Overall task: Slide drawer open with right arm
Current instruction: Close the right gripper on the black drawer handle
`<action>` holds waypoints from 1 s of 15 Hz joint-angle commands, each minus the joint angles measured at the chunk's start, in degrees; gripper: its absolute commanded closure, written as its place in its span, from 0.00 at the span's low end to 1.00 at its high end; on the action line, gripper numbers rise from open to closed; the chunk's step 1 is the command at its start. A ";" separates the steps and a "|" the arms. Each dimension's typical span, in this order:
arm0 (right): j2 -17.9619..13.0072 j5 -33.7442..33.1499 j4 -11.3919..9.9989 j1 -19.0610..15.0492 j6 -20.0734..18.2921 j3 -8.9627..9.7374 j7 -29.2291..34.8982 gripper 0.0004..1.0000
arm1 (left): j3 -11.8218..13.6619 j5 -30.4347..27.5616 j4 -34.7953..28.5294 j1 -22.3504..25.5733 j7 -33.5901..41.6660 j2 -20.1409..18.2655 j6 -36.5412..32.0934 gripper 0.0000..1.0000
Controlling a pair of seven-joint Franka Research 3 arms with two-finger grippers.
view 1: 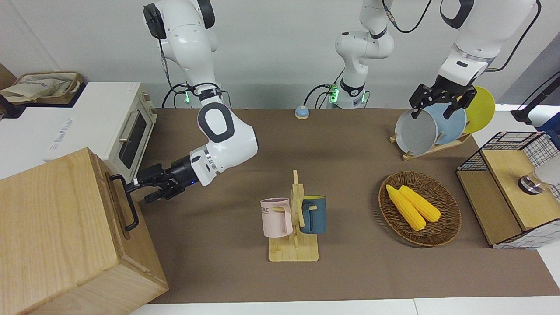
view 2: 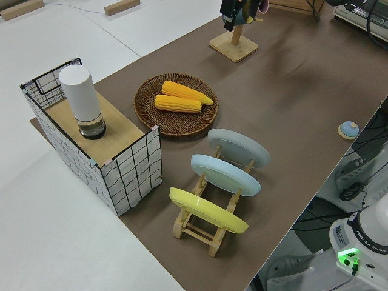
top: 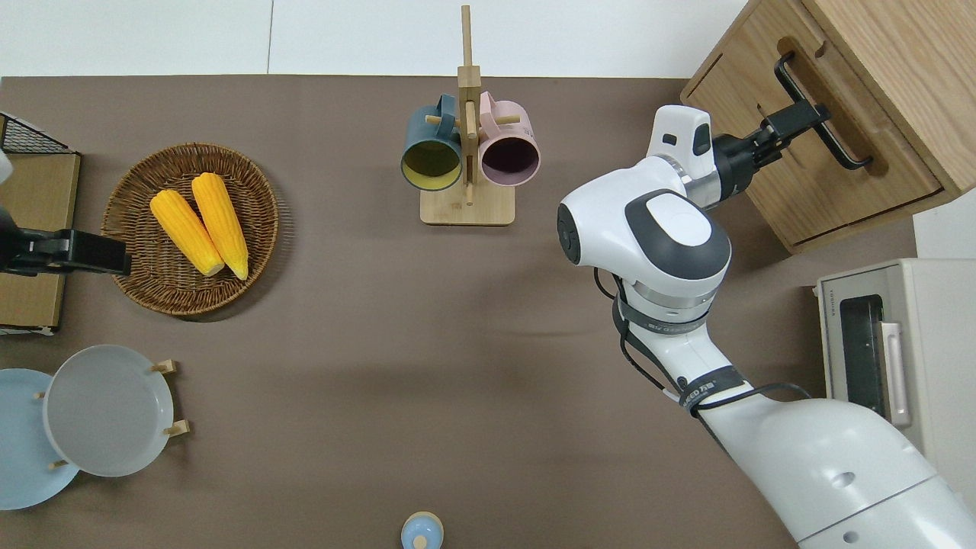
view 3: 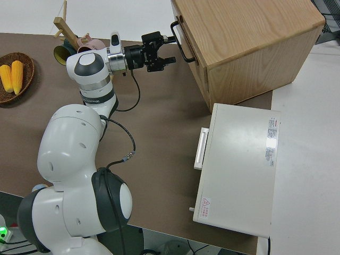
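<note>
Right gripper (view 1: 139,189): reaching level at the front of the light-wood cabinet (view 1: 52,227), its fingers lying either side of the black bar handle (top: 822,113); whether they are pinching it cannot be told. Drawer (top: 816,141): sitting in the cabinet's front at the right arm's end of the table, farther from the robots than the white toaster oven (top: 892,347). Left arm: parked. Mug rack (view 1: 294,218): standing mid-table, carrying a pink mug (view 1: 276,217) and a blue mug (view 1: 314,214).
</note>
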 commanded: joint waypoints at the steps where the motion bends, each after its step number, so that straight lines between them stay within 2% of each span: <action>1: 0.98 -5.70 -0.50 -0.67 -0.12 0.22 1.24 0.02 | 0.95 0.72 1.17 -0.99 0.43 0.76 0.02 0.00; 8: 2.30 -10.01 -0.33 -0.23 -0.21 -0.22 1.76 0.02 | 0.95 0.63 1.17 -0.99 0.43 0.76 0.02 0.00; 15: 2.47 -10.28 -0.24 -0.76 -0.12 -1.10 6.86 0.02 | 0.95 0.72 1.17 -0.99 0.43 0.76 0.02 0.00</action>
